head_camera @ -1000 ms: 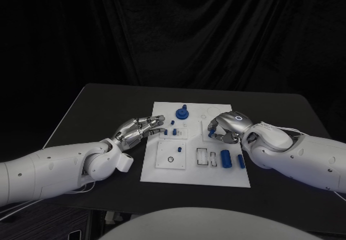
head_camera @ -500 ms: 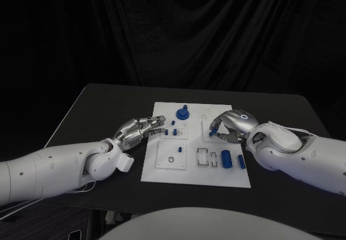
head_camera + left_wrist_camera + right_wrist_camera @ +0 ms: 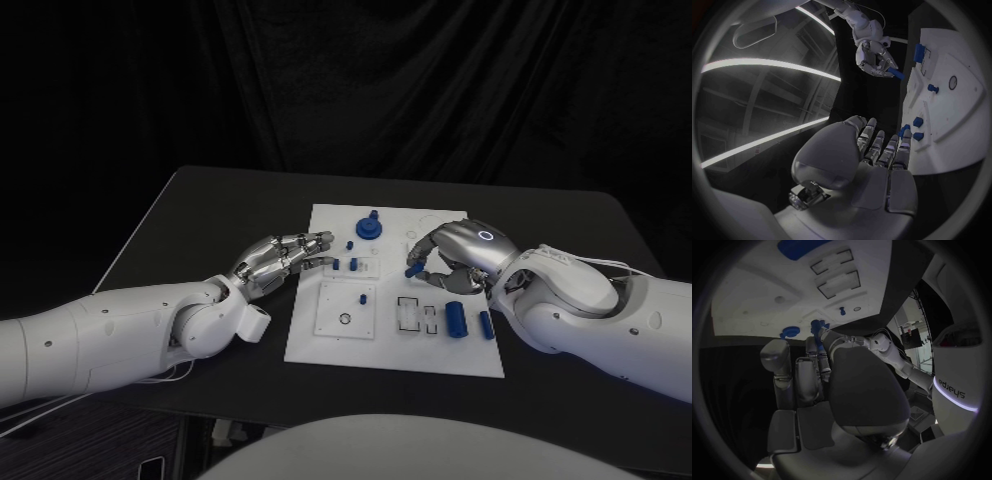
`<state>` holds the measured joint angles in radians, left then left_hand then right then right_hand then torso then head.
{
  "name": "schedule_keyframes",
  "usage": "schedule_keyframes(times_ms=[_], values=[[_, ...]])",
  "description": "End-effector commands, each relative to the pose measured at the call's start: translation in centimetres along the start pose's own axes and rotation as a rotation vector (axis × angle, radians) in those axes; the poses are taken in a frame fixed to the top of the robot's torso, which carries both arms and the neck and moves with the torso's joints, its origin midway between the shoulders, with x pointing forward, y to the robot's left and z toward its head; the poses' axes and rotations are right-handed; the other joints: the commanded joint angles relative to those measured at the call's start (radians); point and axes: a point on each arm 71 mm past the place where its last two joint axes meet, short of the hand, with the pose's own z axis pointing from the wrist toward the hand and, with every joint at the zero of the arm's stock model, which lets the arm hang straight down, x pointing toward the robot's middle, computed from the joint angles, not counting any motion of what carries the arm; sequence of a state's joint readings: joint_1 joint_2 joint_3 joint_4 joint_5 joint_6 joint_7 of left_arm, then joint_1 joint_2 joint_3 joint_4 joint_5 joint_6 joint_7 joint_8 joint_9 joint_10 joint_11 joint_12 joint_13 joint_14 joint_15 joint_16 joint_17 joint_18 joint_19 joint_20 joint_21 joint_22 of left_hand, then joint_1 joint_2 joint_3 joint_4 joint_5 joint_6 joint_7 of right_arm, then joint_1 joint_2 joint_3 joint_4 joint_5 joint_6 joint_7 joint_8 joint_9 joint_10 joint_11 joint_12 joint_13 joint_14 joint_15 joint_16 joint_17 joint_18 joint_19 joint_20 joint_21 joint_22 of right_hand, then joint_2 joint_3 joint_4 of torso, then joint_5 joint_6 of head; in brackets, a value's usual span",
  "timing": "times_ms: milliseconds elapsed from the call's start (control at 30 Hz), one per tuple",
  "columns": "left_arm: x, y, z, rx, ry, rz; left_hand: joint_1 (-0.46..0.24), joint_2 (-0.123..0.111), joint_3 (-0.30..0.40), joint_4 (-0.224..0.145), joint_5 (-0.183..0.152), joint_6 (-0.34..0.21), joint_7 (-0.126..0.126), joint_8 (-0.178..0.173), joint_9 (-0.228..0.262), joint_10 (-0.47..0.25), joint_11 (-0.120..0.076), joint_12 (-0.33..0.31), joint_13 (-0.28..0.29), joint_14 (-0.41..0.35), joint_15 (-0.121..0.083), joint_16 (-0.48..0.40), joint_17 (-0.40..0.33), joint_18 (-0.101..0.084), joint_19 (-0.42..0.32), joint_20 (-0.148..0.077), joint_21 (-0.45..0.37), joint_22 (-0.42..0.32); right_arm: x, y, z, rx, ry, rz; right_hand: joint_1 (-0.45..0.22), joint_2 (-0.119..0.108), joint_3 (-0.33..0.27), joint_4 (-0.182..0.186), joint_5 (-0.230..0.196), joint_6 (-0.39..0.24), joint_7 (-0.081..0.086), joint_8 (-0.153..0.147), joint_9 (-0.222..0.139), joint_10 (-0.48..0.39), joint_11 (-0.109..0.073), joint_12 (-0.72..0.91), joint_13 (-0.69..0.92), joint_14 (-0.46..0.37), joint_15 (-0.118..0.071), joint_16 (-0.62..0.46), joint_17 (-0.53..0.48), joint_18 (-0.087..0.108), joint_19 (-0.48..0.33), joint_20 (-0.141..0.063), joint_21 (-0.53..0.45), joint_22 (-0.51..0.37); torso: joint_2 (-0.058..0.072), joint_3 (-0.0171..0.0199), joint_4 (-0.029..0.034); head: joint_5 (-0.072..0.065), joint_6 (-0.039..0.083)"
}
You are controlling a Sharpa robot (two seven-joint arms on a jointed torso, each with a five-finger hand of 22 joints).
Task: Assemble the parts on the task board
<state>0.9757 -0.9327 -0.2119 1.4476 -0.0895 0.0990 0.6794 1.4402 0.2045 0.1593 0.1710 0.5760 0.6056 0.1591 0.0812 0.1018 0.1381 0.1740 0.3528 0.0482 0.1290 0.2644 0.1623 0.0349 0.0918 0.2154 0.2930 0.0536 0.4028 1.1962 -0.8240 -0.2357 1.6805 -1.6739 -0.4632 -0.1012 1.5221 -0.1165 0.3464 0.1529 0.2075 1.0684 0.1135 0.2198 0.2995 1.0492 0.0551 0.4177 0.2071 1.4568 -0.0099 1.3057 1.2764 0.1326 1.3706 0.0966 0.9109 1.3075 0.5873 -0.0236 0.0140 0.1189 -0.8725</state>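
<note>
Fingers of our right hand (image 3: 450,256) were curled down around a small blue part (image 3: 415,270), pinched at their tips well above the board (image 3: 329,340); the left wrist view showed the same part (image 3: 896,75) poking out from that hand (image 3: 873,54), clear of the white surface. Over the last second we had lifted the hand from the board's right-hand middle, and the part travelled with it, so we judged the grip sound and the move the lift of a fresh pick.

Our left hand (image 3: 278,258) had hardly moved. It hovered at the board's left edge with fingers loosely bent and held nothing, their tips near the small blue pegs (image 3: 342,265) standing there; we could not tell whether they touched the board.

Other pieces stayed put: the blue knob (image 3: 366,228) at the far end, the blue cylinder (image 3: 453,318) lying near the right edge with a slimmer piece beside it, and the two rectangular pockets (image 3: 417,314) between them and the square plate with the ring.

We reckoned the held part was still well away from its target, though the pictures did not show which hole it was bound for. Lowering it straight would matter.
</note>
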Motion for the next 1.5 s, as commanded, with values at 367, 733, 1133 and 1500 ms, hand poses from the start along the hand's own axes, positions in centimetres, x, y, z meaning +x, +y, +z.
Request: schedule_keyframes(times_ms=[367,733,1133,1500], values=[[0.2,-0.5,0.1,0.080,0.004,-0.010,-0.011,-0.001,0.010,0.002,0.001,0.004,0.006,0.005,0.001,0.002,0.009,0.007,0.001,0.003,-0.006,0.005,0.001,-0.008,0.003,-0.001,0.002,-0.002,1.6,5.9,3.1,-0.163,0.096,-0.075,-0.003,0.006,-0.002,-0.007,0.000,0.016,-0.005,0.008,0.068,0.019,-0.004,-0.008,-0.003,0.001,-0.010,0.001,0.001,-0.015,0.001,-0.010,-0.006,0.109,0.002,0.0008,0.0008,0.009,0.000],[0.3,-0.3,0.4,0.079,0.009,-0.012,-0.015,-0.002,0.012,0.004,0.000,0.005,0.006,0.006,0.002,0.003,0.010,0.009,0.001,0.003,-0.006,0.005,0.001,-0.008,0.003,-0.001,0.002,-0.003,3.5,8.2,4.8,-0.233,0.122,-0.101,-0.001,0.006,-0.002,-0.009,0.001,0.012,-0.004,0.006,0.071,0.021,-0.004,-0.012,-0.004,0.000,-0.010,-0.002,-0.002,-0.015,0.000,-0.011,-0.009,0.109,0.002,0.0003,0.0015,0.007,0.000],[0.4,-0.3,0.5,0.078,0.012,-0.014,-0.018,-0.002,0.014,0.006,-0.001,0.004,0.006,0.006,0.001,0.003,0.010,0.009,0.001,0.003,-0.007,0.005,0.001,-0.007,0.003,-0.001,0.002,-0.004,5.6,9.0,5.4,-0.246,0.145,-0.089,0.001,0.005,-0.001,-0.013,0.001,0.009,-0.003,0.004,0.073,0.023,-0.004,-0.015,-0.006,-0.001,-0.011,-0.005,-0.005,-0.015,-0.002,-0.011,-0.012,0.108,0.002,-0.0008,0.0042,0.003,0.000],[0.4,-0.2,0.6,0.076,0.016,-0.016,-0.018,-0.002,0.015,0.007,-0.001,0.004,0.006,0.006,0.001,0.003,0.010,0.008,0.001,0.002,-0.007,0.004,0.001,-0.007,0.003,-0.001,0.002,-0.003,6.3,9.0,5.4,-0.241,0.147,-0.081,0.002,0.005,-0.001,-0.014,0.002,0.008,-0.003,0.004,0.073,0.024,-0.004,-0.016,-0.006,-0.001,-0.011,-0.004,-0.003,-0.015,-0.001,-0.011,-0.010,0.108,0.002,0.0008,0.0019,0.003,0.000]])
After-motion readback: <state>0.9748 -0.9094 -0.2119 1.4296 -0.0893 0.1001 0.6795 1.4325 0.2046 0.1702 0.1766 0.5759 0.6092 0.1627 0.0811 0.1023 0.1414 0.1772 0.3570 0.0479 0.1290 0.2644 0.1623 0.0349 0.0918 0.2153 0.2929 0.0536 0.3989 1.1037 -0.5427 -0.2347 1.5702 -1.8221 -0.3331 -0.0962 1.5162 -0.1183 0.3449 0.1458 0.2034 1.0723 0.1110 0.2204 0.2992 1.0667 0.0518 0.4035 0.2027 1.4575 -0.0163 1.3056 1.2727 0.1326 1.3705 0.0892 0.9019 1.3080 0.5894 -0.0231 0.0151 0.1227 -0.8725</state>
